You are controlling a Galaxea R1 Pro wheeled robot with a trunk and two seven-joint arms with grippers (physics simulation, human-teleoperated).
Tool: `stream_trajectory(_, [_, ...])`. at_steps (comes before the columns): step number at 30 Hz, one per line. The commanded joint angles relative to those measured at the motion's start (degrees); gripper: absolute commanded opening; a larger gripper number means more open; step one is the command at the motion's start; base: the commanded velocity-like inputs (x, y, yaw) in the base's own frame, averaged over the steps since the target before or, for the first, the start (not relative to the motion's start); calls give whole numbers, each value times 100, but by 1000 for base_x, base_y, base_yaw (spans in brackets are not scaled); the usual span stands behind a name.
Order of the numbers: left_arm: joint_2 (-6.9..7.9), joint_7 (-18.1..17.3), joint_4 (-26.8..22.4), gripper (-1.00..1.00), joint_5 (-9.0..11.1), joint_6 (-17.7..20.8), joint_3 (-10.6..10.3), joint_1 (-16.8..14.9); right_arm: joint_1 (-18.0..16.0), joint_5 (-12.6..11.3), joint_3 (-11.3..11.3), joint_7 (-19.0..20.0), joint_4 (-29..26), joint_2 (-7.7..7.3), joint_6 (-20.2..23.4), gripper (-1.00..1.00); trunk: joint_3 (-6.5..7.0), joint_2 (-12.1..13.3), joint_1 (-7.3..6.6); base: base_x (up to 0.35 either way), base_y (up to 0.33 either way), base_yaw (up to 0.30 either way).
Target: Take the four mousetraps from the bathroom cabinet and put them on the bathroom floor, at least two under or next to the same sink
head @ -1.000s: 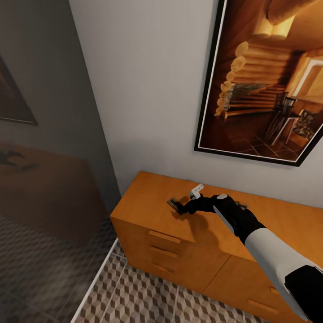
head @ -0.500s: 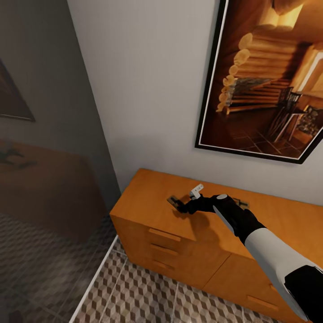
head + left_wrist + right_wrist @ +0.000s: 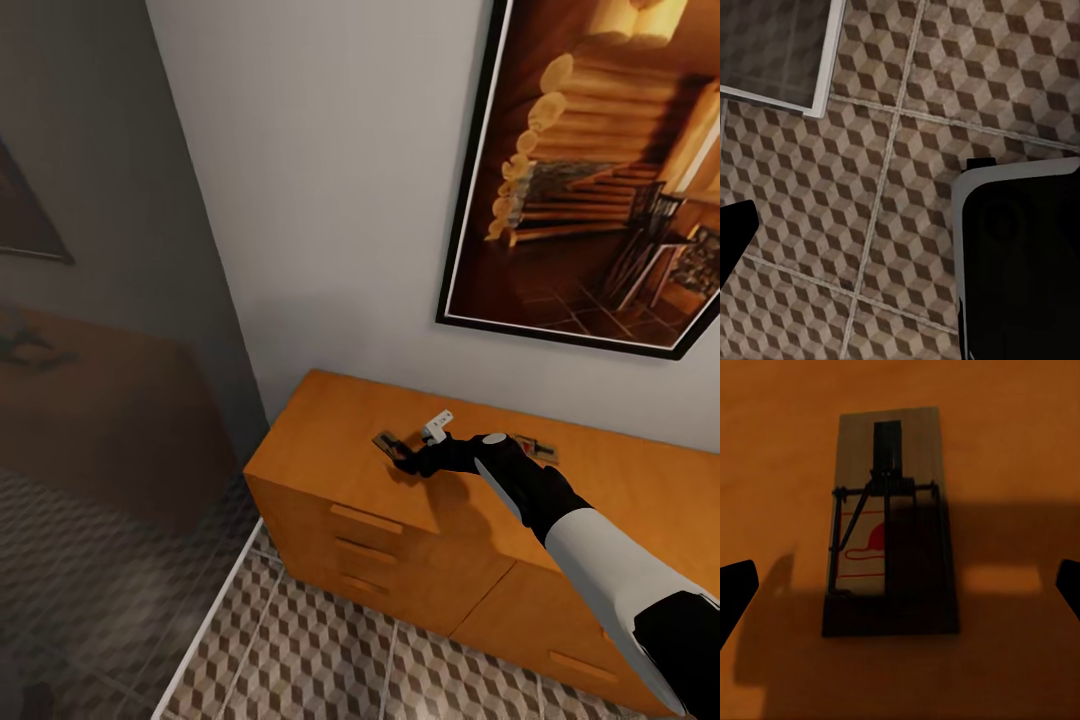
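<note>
Right gripper (image 3: 900, 589) fingertips cut by side edges, right wrist view; jaw state unclear. Second mousetrap (image 3: 537, 452), centre-right of head view, partly hidden behind forearm, too small for detail. Framed picture (image 3: 590, 170) cropped at top and right edges. Cabinet (image 3: 330, 445) cut off lower right.

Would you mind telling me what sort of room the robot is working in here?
Likely a bathroom or similar tiled room of a home: a floor of brown, beige and white cube-patterned tiles, an orange-brown wooden drawer chest against a pale wall, and a large black-framed picture above it.
</note>
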Motion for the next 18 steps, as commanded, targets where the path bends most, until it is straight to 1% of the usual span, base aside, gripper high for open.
stream_trajectory(1, [-3,7,22,100,44,-36,-50,-9,-7,-66,25,-12,-8,-7,44,100,-15,-11,3,0,0,0])
stream_trajectory(8, [-3,9,22,100,45,-36,-50,-9,-7,-136,25,1,-8,-10,37,100,-30,-11,3,0,0,0])
stream_trajectory(13, [-3,8,22,100,44,-36,-50,-9,-7,-256,20,136,-8,-20,36,100,-32,-11,3,0,0,0])
stream_trajectory(18, [-3,9,22,100,44,-36,-50,-9,-6,-304,17,233,-8,-26,36,100,-33,-11,3,0,0,0])
